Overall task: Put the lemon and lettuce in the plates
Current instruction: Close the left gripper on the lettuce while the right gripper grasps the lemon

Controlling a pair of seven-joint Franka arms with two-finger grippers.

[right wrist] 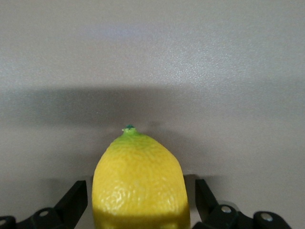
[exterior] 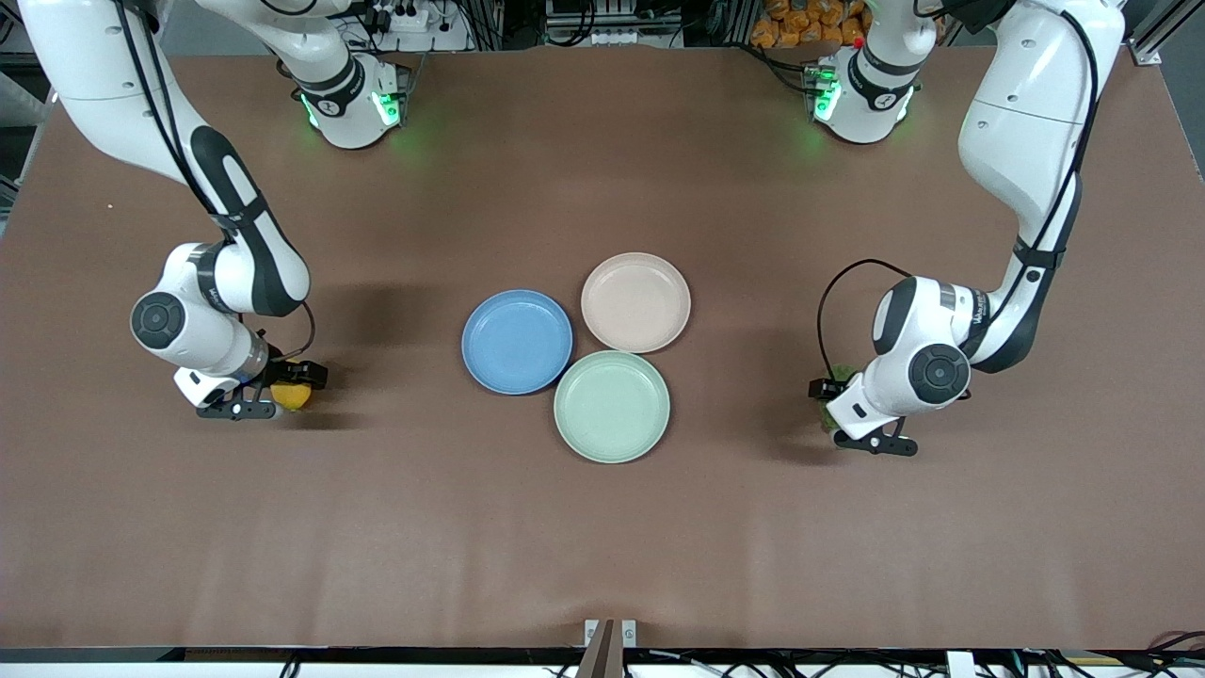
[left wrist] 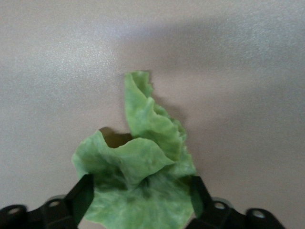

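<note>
The yellow lemon [exterior: 292, 397] lies on the table toward the right arm's end. My right gripper [exterior: 287, 386] is down around it, fingers open with a gap on each side, as the right wrist view shows: lemon [right wrist: 139, 183], gripper [right wrist: 140, 193]. The green lettuce [exterior: 827, 417] lies toward the left arm's end, mostly hidden under my left gripper [exterior: 830, 400]. In the left wrist view the crinkled lettuce [left wrist: 143, 157] sits between the wide-open fingers of the left gripper [left wrist: 142, 193]. The blue plate [exterior: 517, 341] and the beige-pink plate [exterior: 635, 301] stand empty mid-table.
A pale mint-green plate [exterior: 612, 407], also empty, touches the other two plates and lies nearer the front camera. The brown table surface runs bare between each gripper and the plates.
</note>
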